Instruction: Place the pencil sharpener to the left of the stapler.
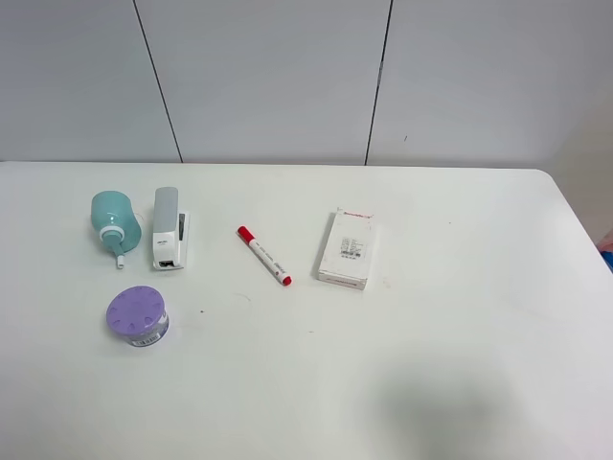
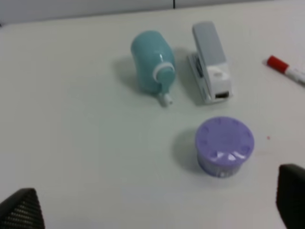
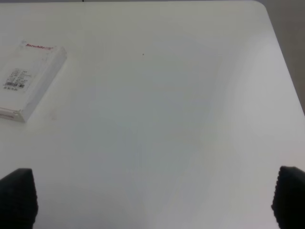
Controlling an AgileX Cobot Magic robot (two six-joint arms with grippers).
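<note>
The teal pencil sharpener (image 1: 115, 222) (image 2: 153, 59) lies on its side on the white table, white stub handle toward the front edge. Just to its right, a small gap apart, lies the white stapler (image 1: 169, 229) (image 2: 212, 62) with its grey top arm. Neither arm shows in the high view. In the left wrist view the left gripper (image 2: 157, 210) is open, its dark fingertips (image 2: 21, 210) wide apart at the picture's lower corners, well short of the sharpener. The right gripper (image 3: 152, 200) is open too, its fingertips (image 3: 16, 198) over bare table, holding nothing.
A purple round dotted-lid container (image 1: 138, 317) (image 2: 224, 145) stands in front of the stapler. A red-capped marker (image 1: 264, 255) (image 2: 286, 68) lies mid-table, and a white rectangular box (image 1: 347, 250) (image 3: 26, 78) to its right. The table's right edge (image 1: 584, 230) curves at the far corner.
</note>
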